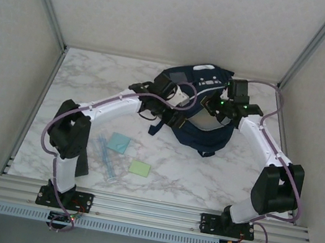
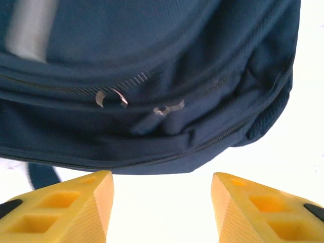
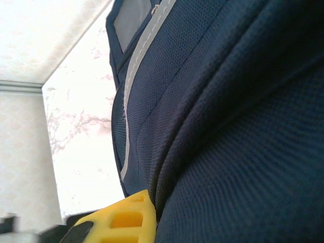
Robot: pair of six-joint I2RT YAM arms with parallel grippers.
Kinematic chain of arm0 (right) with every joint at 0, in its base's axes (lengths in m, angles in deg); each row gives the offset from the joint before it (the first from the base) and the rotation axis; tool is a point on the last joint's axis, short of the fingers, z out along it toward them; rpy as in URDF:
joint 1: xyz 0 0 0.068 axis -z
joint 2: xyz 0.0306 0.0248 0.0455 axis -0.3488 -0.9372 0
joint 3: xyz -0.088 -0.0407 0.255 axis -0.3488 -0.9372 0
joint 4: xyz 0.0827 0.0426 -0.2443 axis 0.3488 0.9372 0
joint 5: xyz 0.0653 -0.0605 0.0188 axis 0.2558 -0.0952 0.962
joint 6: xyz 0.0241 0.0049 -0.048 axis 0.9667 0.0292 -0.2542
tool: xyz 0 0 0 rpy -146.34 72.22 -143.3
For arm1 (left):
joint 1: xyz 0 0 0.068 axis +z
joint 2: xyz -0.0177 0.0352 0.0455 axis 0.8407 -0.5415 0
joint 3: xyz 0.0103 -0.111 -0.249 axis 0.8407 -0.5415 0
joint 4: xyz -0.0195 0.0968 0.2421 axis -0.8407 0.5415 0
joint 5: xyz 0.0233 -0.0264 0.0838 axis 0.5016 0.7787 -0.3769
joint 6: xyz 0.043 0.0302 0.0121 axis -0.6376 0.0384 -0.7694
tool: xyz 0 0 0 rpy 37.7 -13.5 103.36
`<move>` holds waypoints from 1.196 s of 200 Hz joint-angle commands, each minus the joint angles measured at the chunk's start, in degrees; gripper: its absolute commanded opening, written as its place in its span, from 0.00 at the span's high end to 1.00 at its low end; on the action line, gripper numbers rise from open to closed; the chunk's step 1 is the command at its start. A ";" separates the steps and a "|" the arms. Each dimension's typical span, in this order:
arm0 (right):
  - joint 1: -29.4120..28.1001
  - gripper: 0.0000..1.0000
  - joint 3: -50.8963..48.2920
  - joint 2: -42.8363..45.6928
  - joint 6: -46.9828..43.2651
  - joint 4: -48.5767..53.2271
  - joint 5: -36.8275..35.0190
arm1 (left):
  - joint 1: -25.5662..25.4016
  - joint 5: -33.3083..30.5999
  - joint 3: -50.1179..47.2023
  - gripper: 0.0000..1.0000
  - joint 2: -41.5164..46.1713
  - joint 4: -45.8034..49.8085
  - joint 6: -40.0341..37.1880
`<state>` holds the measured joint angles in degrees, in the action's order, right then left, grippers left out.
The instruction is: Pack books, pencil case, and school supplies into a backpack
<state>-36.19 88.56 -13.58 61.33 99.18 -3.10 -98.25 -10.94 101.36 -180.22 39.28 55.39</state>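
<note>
Navy-blue cloth takes the far middle of the white marble worktop (image 1: pixel 204 173): there lies the backpack (image 1: pixel 203 138), and both arms reach to it, one from each side.

The left gripper (image 2: pixel 162 202) stands just before the backpack's side. Its two yellow fingers (image 2: pixel 66 205) are spread apart with nothing between them, and they do not touch the cloth. In the left wrist view two small metal zipper pulls (image 2: pixel 111 97) hang on the zipper line in front of this gripper.

The right gripper (image 3: pixel 152 202) is at the other side of the backpack. It is pressed together on the backpack's fabric. One yellow finger (image 3: pixel 126 220) lies tight against the cloth, and the other finger is hidden behind the fold. In the right wrist view a white stripe (image 3: pixel 144 50) runs along the backpack, and a grey patch (image 3: pixel 132 20) sits at its far end.

The small supplies lie on the worktop nearer to the arm bases, well apart from the backpack. The light-blue pad (image 1: pixel 119 143) lies flat. The pale-green pad (image 1: pixel 139 168) lies near it, a little to the right and closer to the front edge. The thin pale-blue sticks (image 1: pixel 105 159) lie just beside the light-blue pad, on its left.
</note>
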 commanded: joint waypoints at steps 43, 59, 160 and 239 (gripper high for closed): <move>1.58 1.00 7.44 -1.05 -0.21 -5.29 3.54 | -0.01 1.96 1.74 0.48 -4.03 -4.21 1.45; 1.55 1.00 6.73 -0.83 0.36 -5.97 4.01 | -0.01 1.04 2.72 0.48 -5.24 -6.60 2.91; 1.67 1.00 5.06 0.87 -0.17 -5.83 4.07 | 0.15 2.30 7.04 0.90 -10.26 -9.97 7.45; 2.67 1.00 4.94 0.82 -2.37 -4.59 2.46 | 0.85 0.60 3.30 0.76 -4.11 0.82 4.13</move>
<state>-34.79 92.37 -15.76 60.89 100.38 0.79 -98.31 -8.80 106.17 -187.98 35.37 60.53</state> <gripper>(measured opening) 0.077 0.231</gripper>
